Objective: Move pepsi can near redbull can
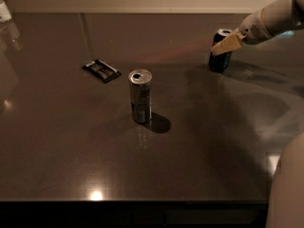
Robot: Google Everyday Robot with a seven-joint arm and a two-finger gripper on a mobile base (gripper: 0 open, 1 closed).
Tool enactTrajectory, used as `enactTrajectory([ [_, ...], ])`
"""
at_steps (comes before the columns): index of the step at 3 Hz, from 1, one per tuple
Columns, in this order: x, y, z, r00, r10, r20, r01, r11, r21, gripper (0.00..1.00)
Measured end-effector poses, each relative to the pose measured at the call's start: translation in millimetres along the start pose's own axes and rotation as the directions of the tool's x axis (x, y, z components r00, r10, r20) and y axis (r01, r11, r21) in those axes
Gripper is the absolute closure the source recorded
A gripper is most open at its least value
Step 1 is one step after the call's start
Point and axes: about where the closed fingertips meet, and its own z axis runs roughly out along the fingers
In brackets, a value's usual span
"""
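The pepsi can is a dark blue can with a silver top, upright at the back right of the dark table. The redbull can is a tall slim silver can, upright near the table's middle, well to the left of the pepsi can. My gripper comes in from the upper right on a white arm, and its cream-coloured fingertip sits against the upper front of the pepsi can. The far finger is hidden.
A flat black packet lies left of the redbull can, toward the back. A white object stands at the far left back corner. Part of my white body shows at the lower right.
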Motion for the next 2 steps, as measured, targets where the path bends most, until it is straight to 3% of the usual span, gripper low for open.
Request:
enactTrajectory([
  [2,-17,38,-19,0.998,-0.040,0.049,0.044,0.9953,-0.086,1.00],
])
